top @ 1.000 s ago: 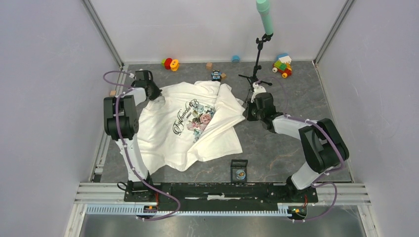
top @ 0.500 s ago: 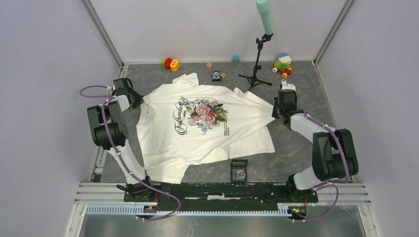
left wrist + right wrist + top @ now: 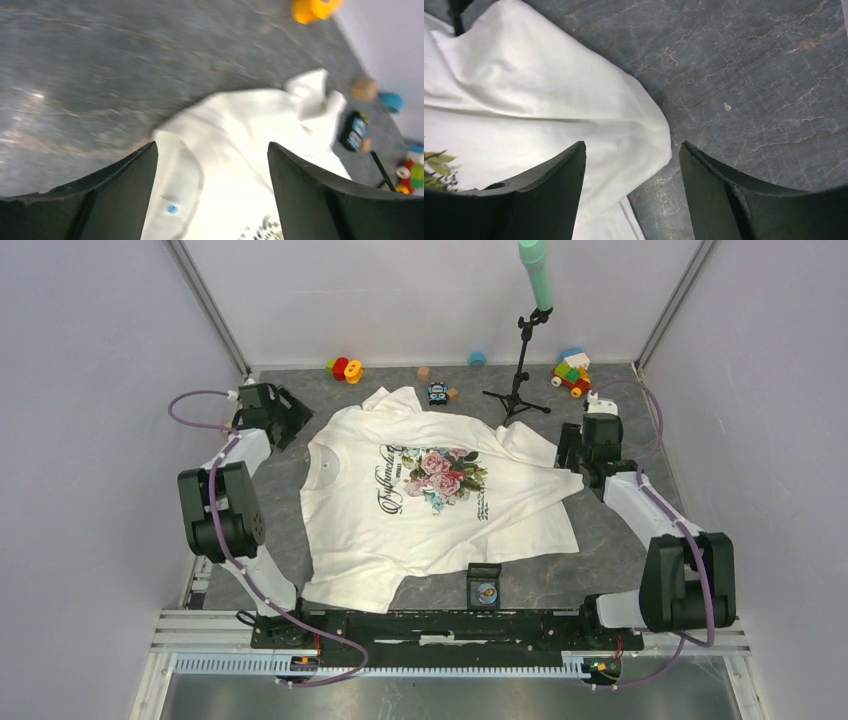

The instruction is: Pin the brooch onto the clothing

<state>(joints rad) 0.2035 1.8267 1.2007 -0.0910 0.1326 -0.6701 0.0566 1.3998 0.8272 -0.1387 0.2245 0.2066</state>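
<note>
The clothing (image 3: 430, 502), a white T-shirt with a rose print, lies spread flat on the grey table. The brooch (image 3: 485, 591), a tiny round bluish disc, sits in a black square holder (image 3: 484, 573) just off the shirt's near hem. My left gripper (image 3: 288, 423) is open beside the collar; in the left wrist view its jaws (image 3: 211, 145) stand wide over the shirt's collar (image 3: 235, 160), holding nothing. My right gripper (image 3: 573, 456) is open at the shirt's bottom hem; in the right wrist view (image 3: 633, 144) the hem edge (image 3: 549, 110) lies loose between the fingers.
A black microphone stand (image 3: 520, 360) stands behind the shirt. Toys line the back edge: a red-and-yellow one (image 3: 344, 368), a small black-and-blue one (image 3: 437, 393), a wooden cube (image 3: 424, 373), a blue cap (image 3: 477, 358) and a colourful block toy (image 3: 572, 373). Walls enclose three sides.
The crumpled shirt was pulled apart sideways and now lies flat. Both grippers, shut on its edges before, have opened and let go.
</note>
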